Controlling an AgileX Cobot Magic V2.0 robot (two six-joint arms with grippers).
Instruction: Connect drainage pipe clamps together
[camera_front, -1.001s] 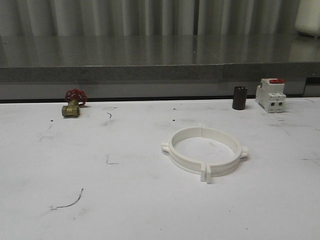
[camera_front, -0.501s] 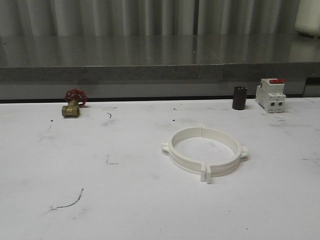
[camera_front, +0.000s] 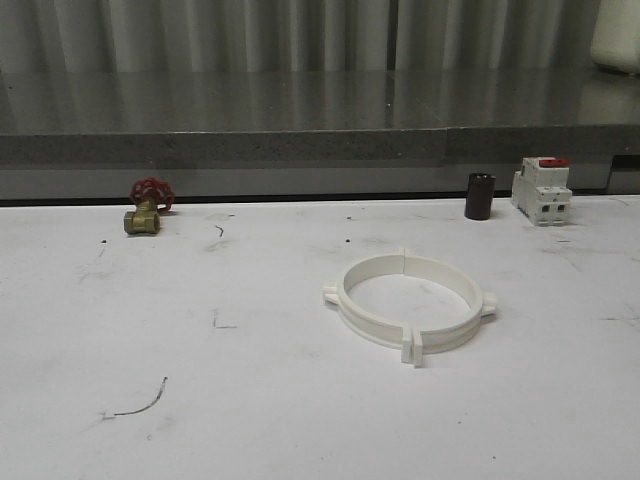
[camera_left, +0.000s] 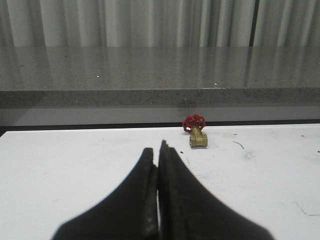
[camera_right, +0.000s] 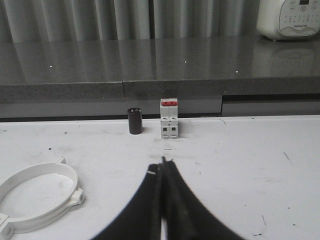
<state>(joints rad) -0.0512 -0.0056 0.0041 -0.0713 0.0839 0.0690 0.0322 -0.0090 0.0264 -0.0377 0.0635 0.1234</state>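
The two white drainage pipe clamps (camera_front: 408, 301) lie on the white table, right of centre, their ends meeting so they form one wide ring with tabs at front and back. In the right wrist view the ring (camera_right: 37, 195) lies off to one side of my right gripper (camera_right: 162, 164), which is shut with nothing in it. My left gripper (camera_left: 157, 149) is shut too, empty, hanging over bare table short of the brass valve.
A brass valve with a red handwheel (camera_front: 147, 208) sits at the back left. A dark cylinder (camera_front: 479, 196) and a white breaker with a red top (camera_front: 541, 189) stand at the back right. A grey stone ledge (camera_front: 320, 145) runs behind the table.
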